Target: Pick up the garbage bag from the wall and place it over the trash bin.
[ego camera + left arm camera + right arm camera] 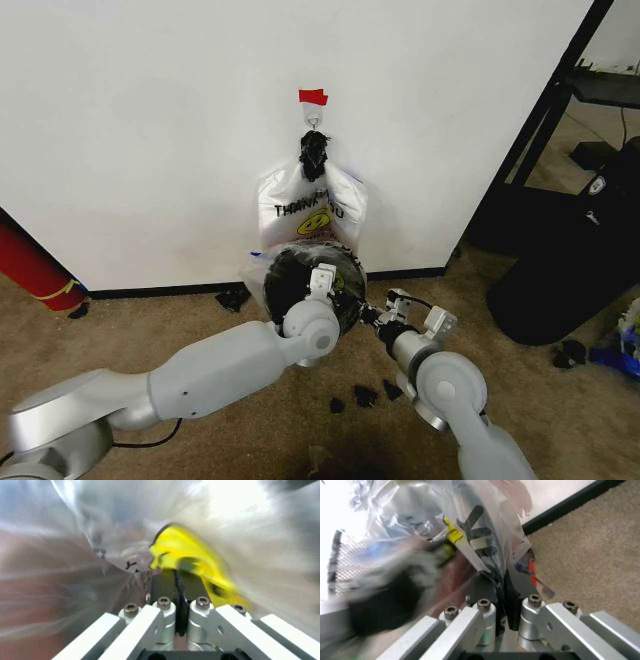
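Head view: the thin translucent whitish plastic garbage bag (262,272) is draped over the small round black mesh trash bin (305,285) below the plain white wall (150,130), right gripper at its rim, left gripper over its mouth.

Left wrist view: left gripper (176,580) fingers pinch the bag's yellow print.

Right wrist view: right gripper (499,588) fingers pinch printed plastic beside the bin's mesh.
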Controlling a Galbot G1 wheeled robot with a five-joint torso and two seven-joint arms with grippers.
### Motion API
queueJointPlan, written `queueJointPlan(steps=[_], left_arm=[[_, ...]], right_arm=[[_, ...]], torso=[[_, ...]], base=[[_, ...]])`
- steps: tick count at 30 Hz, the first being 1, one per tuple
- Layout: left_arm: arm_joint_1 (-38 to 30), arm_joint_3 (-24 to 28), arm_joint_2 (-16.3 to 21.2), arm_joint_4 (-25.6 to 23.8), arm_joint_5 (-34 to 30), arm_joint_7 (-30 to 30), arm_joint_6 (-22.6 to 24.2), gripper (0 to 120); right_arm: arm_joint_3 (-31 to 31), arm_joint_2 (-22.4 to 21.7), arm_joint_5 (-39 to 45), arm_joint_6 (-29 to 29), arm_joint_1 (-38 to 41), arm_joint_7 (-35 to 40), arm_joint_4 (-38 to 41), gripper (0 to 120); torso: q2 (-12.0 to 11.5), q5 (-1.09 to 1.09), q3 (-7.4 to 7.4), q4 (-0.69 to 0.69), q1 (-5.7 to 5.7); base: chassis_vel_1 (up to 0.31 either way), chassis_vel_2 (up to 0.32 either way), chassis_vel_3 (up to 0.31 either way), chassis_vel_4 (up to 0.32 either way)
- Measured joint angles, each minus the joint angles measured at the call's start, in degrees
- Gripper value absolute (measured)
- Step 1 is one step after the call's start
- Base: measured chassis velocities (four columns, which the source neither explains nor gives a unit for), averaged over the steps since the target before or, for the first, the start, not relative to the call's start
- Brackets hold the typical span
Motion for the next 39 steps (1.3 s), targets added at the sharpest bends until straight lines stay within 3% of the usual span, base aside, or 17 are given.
queueJointPlan(steps=[4, 7, 9, 13, 15, 17, 18, 21, 22, 25, 28, 29, 32, 39], left_arm=[[0.49, -2.37, 2.45, -4.92, -0.69, 1.38, -0.60, 0], [5.39, -8.33, 8.34, -9.99, 4.58, 7.94, -2.98, 0], [6.22, -9.10, 9.07, -10.41, 5.52, 8.74, -3.39, 0], [17.36, -16.96, 16.93, -15.22, 19.43, 18.33, -10.26, 0], [20.88, -19.05, 18.72, -16.53, 23.99, 22.01, -13.34, 0], [23.09, -21.13, 19.01, -17.07, 27.04, 24.79, -15.73, 0], [24.69, -23.17, 18.82, -17.42, 28.42, 26.10, -16.78, 0], [38.05, -37.19, 17.42, -20.66, 35.79, 29.69, -20.36, 15], [38.05, -37.19, 17.42, -20.66, 35.79, 29.69, -20.36, 15], [49.55, -47.21, 16.60, -23.43, 37.25, 30.55, -21.23, 27], [56.15, -54.14, 15.91, -25.19, 37.45, 30.70, -22.13, 38], [56.15, -54.14, 15.91, -25.19, 37.45, 30.70, -22.13, 38], [60.47, -58.25, 14.56, -26.46, 37.46, 31.02, -22.24, 53], [60.99, -59.31, 13.43, -26.63, 37.27, 30.68, -21.97, 76]], right_arm=[[-0.22, -0.12, 2.12, -1.66, 1.24, 2.22, 0.00, 0], [-0.16, -0.12, 8.53, -4.51, 3.29, 7.28, -0.13, 0], [-0.08, -0.10, 9.78, -5.02, 3.53, 8.21, -0.23, 0], [0.16, -0.04, 14.96, -7.78, 4.30, 11.95, -1.96, 0], [0.51, 0.05, 15.68, -8.33, 4.28, 12.36, -2.38, 0], [1.56, 0.07, 16.02, -8.82, 3.61, 12.63, -2.33, 0], [2.07, 0.08, 16.09, -9.01, 3.36, 12.97, -2.31, 0], [1.90, -0.16, 16.72, -10.06, 4.41, 14.30, -3.23, 0], [1.90, -0.16, 16.72, -10.06, 4.41, 14.30, -3.23, 0], [1.26, -0.91, 17.14, -10.92, 4.98, 13.77, -3.80, 4], [0.94, -1.37, 16.84, -11.17, 5.02, 11.48, -4.70, 12], [0.94, -1.37, 16.84, -11.17, 5.02, 11.48, -4.70, 12], [0.55, -1.05, 15.90, -11.18, 5.06, 9.70, -6.30, 27], [0.58, -0.48, 15.21, -11.18, 5.04, 7.71, -6.69, 50]], torso=[[0.00, 0.00, -0.01, 0.00, 0.00], [0.00, -0.01, -0.01, 0.03, -0.01], [0.00, -0.01, -0.01, 0.04, -0.01], [0.00, -0.01, -0.01, 0.04, 0.00], [0.00, -0.03, 0.00, 0.07, 0.00], [0.01, 0.02, -0.01, 0.08, -0.01], [0.00, 0.00, -0.01, -0.03, -0.01], [0.01, 0.02, -0.01, -0.01, 0.00], [0.01, 0.02, -0.01, -0.01, 0.00], [0.01, -0.02, -0.01, 0.09, -0.01], [0.01, 0.04, -0.01, 0.06, -0.01], [0.01, 0.04, -0.01, 0.06, -0.01], [0.01, 0.03, -0.01, 0.01, -0.01], [0.01, 0.00, -0.01, 0.02, -0.01]], base=[[0.000, 0.000, 0.000, 0.000], [0.000, 0.000, 0.000, 0.000], [0.000, 0.000, 0.000, 0.000], [0.000, 0.000, 0.000, 0.000], [0.000, 0.000, 0.000, 0.000], [0.000, 0.000, 0.000, 0.000], [0.000, 0.000, 0.000, 0.000], [-0.035, -0.011, -0.013, -0.004], [0.000, 0.000, 0.000, 0.000], [0.000, 0.000, 0.000, 0.000], [0.000, 0.000, 0.000, 0.000], [0.000, 0.000, 0.000, 0.000], [0.000, 0.000, 0.000, 0.000], [0.000, 0.000, 0.000, 0.000]])
